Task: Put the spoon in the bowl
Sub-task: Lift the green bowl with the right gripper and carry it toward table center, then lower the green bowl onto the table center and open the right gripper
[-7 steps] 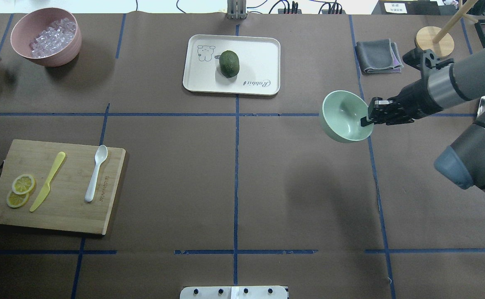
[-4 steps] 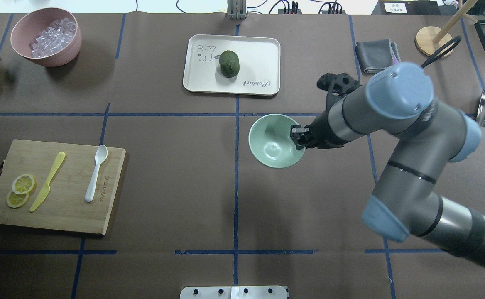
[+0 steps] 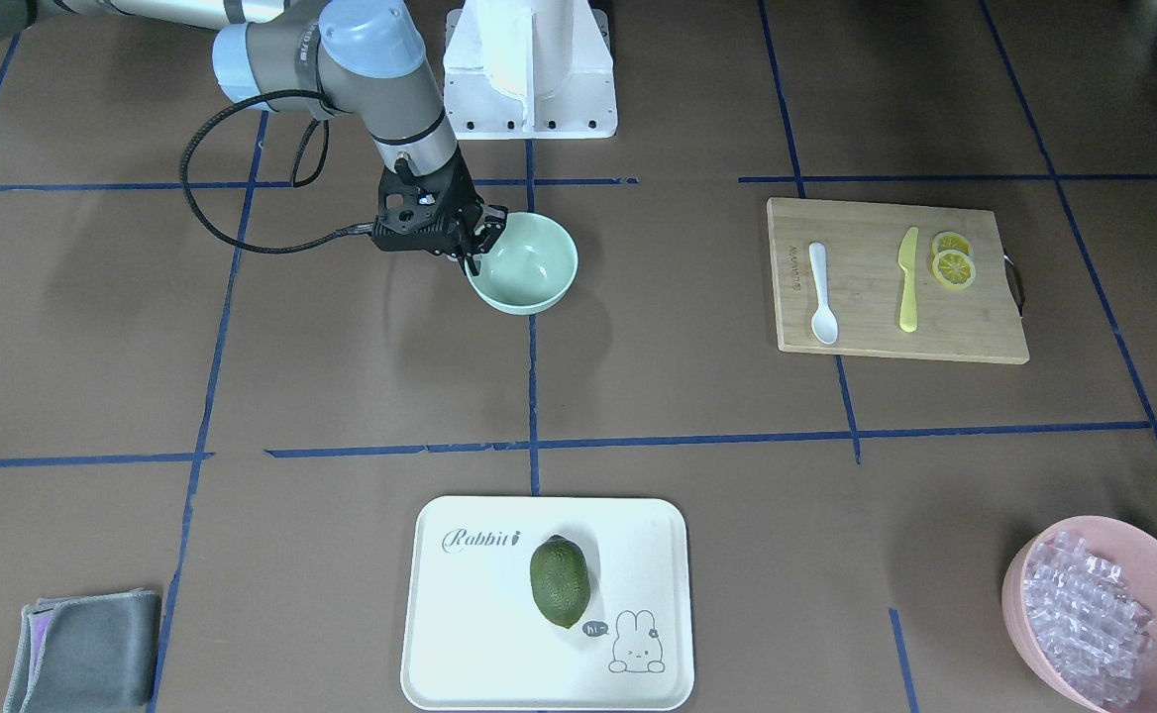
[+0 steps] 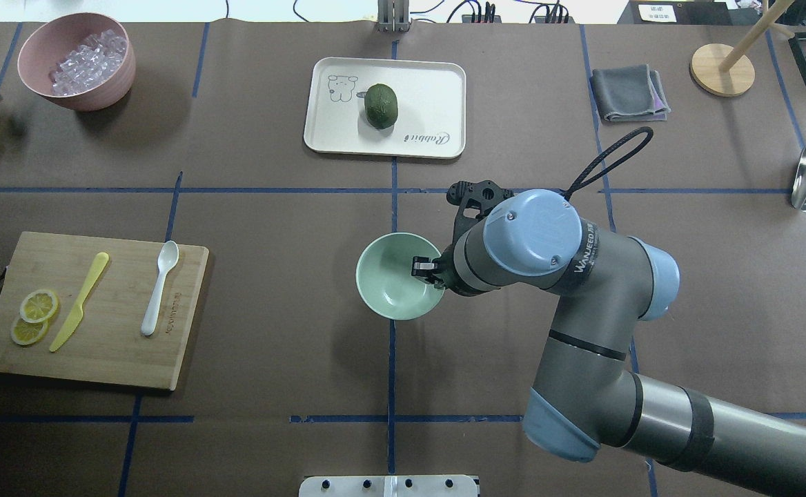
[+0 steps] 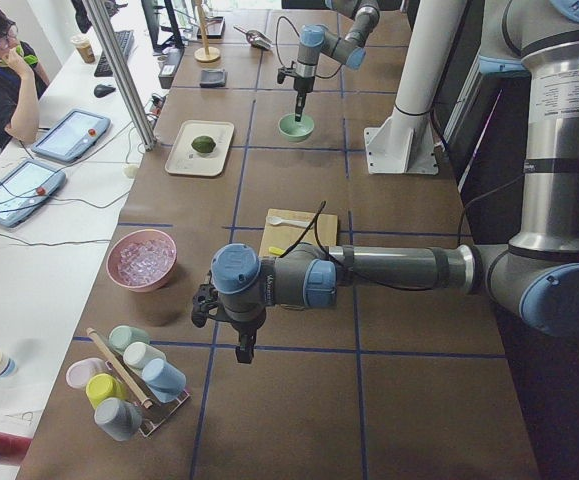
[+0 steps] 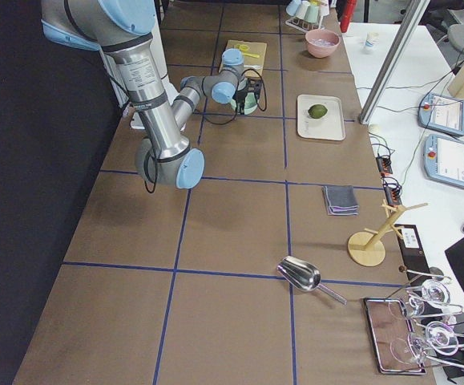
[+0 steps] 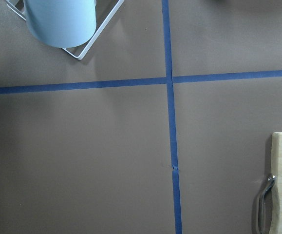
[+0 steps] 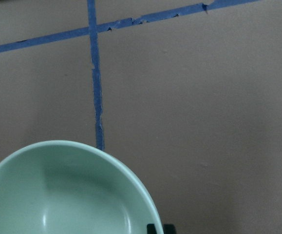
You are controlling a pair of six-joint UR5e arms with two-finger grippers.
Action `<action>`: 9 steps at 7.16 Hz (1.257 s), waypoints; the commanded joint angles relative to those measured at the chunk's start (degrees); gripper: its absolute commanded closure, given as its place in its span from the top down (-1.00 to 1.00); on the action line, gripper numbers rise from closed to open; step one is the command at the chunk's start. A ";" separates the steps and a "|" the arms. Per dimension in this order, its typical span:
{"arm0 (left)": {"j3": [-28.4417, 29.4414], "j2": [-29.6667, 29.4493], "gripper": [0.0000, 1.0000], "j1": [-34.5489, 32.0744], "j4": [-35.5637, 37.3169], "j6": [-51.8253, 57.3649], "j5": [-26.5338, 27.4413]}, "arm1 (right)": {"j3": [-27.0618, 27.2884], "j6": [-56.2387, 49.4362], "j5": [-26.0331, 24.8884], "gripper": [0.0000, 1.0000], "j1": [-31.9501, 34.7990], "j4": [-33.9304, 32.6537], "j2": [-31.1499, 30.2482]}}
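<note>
Right end effector (image 4: 425, 268) clamped on the bowl (image 4: 392, 290) rim, robot's-right side; bowl upright at centre tape line of worktop (image 4: 272, 228) | spoon (image 4: 160, 287) lay on cutting board (image 4: 99, 359) beside yellow knife (image 4: 80, 301), well apart from bowl | left end effector (image 5: 240, 350): empty; whether open or closed could not be told.

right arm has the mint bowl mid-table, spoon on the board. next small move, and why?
Probably ease the right gripper down until the small pale mint-green bowl sits flat, ready for release. Its fingers pinch the bowl's rim, and I cannot tell whether the base touches the table. The small white plastic spoon lies untouched on the wooden cutting board, waiting for a placed bowl.
</note>
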 commanded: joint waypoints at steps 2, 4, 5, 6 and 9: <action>-0.02 0.07 1.00 0.00 -0.03 0.00 0.00 | -3.89 0.03 -1.12 -0.94 -0.12 0.02 2.52; -0.02 0.07 1.00 0.00 -0.03 0.00 0.00 | -3.89 0.03 -1.12 -0.92 -0.20 0.02 2.61; -0.02 0.07 1.00 -0.09 -0.03 0.09 -0.09 | -3.89 0.03 -1.12 -0.87 -0.21 -0.07 2.69; 0.06 0.07 1.00 -0.09 0.05 0.09 0.00 | -3.89 0.03 -1.12 -0.85 -0.47 -0.07 2.70; 0.15 0.07 1.00 0.00 -0.03 0.09 -0.09 | -3.89 0.47 -1.12 -0.26 -1.26 -0.07 3.05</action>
